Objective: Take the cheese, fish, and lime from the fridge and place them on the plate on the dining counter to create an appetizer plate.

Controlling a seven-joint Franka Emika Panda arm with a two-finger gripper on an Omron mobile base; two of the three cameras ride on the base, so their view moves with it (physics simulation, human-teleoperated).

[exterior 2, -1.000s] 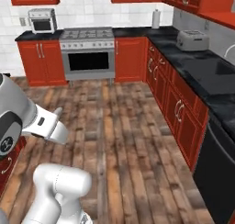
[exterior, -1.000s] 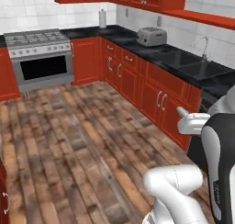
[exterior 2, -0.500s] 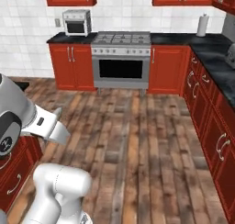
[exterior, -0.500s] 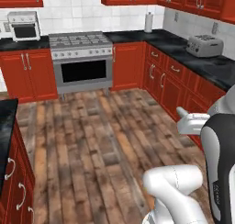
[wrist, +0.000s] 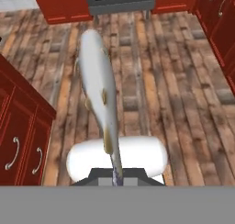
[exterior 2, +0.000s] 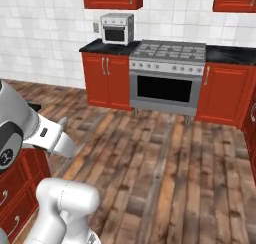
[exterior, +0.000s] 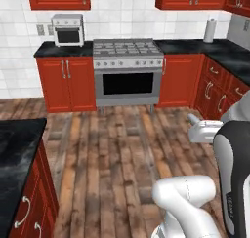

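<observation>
1 slender silvery-grey fish hangs by its tail, pinched in the tool.

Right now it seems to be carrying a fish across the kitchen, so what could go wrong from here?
Two things, I would guess. The gripper is shut on the fish only near its tail, so most of the body sticks out unsupported over the wooden floor and could swing or slip free as the base drives. The fish also reaches well ahead of the hand, so it might bump the red cabinet close by on one side.
</observation>
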